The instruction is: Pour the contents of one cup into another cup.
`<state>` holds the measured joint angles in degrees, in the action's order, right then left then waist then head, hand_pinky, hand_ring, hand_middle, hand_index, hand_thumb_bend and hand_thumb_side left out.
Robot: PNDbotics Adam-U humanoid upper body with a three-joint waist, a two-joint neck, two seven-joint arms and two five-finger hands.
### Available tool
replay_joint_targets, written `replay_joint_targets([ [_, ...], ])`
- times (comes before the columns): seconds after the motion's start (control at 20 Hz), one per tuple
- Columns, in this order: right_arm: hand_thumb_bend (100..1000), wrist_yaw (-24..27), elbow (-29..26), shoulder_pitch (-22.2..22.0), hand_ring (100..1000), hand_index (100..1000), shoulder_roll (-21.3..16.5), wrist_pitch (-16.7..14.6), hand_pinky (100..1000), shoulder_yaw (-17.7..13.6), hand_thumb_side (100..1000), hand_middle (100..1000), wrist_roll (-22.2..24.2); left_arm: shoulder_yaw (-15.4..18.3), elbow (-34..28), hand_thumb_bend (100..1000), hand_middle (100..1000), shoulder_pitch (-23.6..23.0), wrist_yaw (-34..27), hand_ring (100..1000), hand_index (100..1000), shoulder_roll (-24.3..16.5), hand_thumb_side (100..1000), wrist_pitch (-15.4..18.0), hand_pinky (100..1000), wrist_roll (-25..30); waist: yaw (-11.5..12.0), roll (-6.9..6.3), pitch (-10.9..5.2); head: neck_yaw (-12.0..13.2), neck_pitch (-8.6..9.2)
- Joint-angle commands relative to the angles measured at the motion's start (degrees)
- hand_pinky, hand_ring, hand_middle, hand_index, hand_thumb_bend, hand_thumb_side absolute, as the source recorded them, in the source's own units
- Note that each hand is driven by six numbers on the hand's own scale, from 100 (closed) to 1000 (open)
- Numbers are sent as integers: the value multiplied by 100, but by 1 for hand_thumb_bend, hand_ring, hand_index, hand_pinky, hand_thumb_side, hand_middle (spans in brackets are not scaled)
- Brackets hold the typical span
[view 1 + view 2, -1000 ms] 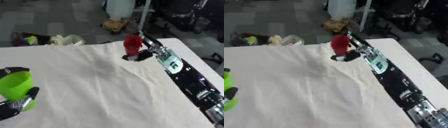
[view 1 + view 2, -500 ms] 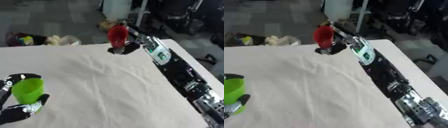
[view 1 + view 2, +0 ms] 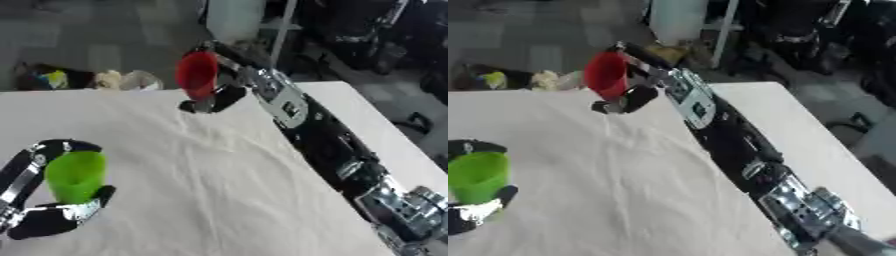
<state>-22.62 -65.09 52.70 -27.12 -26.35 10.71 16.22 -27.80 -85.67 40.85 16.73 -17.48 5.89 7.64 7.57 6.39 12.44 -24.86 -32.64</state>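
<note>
I have the red cup [image 3: 197, 75] in my right hand [image 3: 213, 97], lifted off the table [image 3: 219, 170] and held over its far side. It is a plain, solid red cup, narrower at the base than at the rim, and it sits roughly upright with a slight tilt; I cannot see inside it from here. My fingers curl round it, one dark finger running along the far side near the rim and the thumb tucked under by the base. The right arm [image 3: 324, 145] stretches in from the lower right, black with silver joints, straight across the cloth to reach that far side. On my near left, the left hand [image 3: 48, 210] holds the green cup [image 3: 74, 175]: a bright lime green cup, upright, tapering downward, its mouth open to the top, its contents hidden from my view. The fingers wrap it, one arching over the rim on the far side and the thumb closing in beneath it near the base. The green cup stays raised above the cloth at the near left corner, well apart from the red one. The table wears a white cloth with soft creases across the middle. Beyond the far edge the floor holds a blurred heap of clutter [image 3: 83, 80].
</note>
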Motion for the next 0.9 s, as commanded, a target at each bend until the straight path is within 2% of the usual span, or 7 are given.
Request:
replay_joint_targets([
  [0.05,432,-172,-43,190,788,424,96,-12,524,3,253,108,43,-62,-33,100,545,203,43,385,732,75,241,103,443,57,7,-8,-133,-15,6],
  [0.25,448,-295,-89,253,786,425,304,17,523,56,260,107,80,-161,31,100,543,312,136,384,732,169,235,198,441,154,-11,32,-122,23,39],
  [0.4,419,-430,-282,283,779,434,425,35,526,143,273,110,118,-210,111,100,542,377,210,383,731,244,232,275,440,196,-42,68,-120,75,43],
  [0.45,459,-489,-372,283,777,436,458,41,527,172,303,111,129,-219,138,100,542,389,228,383,731,262,232,298,440,202,-52,77,-121,93,45],
  [0.5,401,-551,-469,281,775,438,487,40,528,204,281,112,139,-226,167,100,542,396,244,383,731,279,232,315,440,207,-65,85,-121,109,50],
  [0.9,324,-902,-1256,191,751,463,520,-58,547,413,329,121,199,-176,393,100,543,388,308,382,731,326,245,366,439,150,-144,151,-143,171,55],
])
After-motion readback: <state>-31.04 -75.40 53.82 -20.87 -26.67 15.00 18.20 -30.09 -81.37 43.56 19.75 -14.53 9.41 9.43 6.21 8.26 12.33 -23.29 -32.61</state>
